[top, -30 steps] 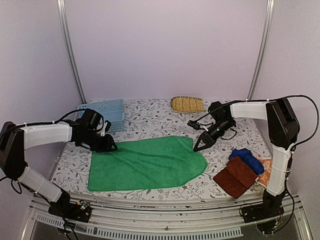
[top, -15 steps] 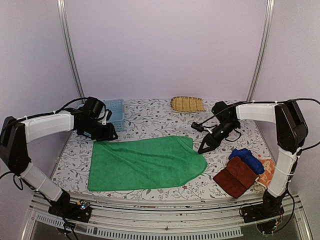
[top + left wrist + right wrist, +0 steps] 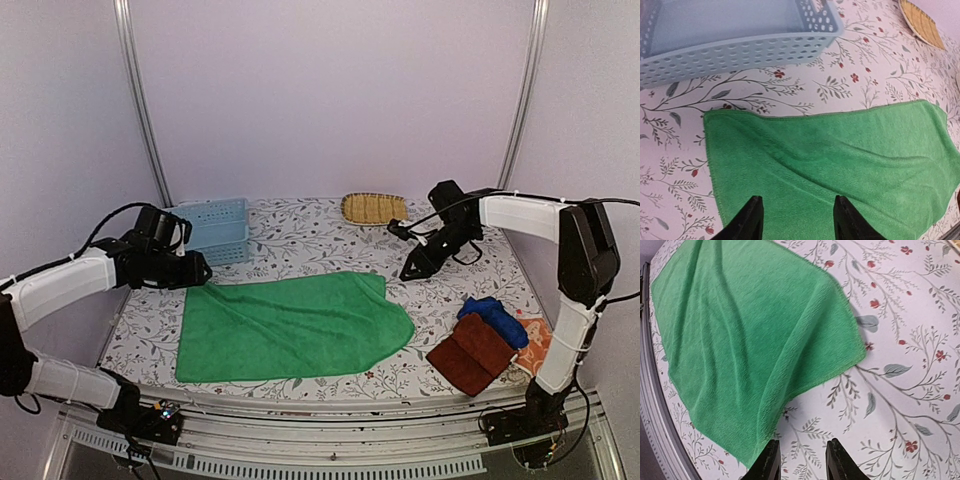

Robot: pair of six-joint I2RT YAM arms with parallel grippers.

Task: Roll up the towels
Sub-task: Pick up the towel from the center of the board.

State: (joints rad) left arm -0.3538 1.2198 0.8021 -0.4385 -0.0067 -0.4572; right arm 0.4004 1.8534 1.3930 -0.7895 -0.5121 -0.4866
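Hovering: left tool spread above green towel corner | right tool spread, empty, beside towel

Lab test bench: plain walls, aluminium rails, floral-covered table.

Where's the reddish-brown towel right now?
Top view: the reddish-brown towel lies folded near the front right corner of the table, just in front of the blue towel, right of the spread green towel.
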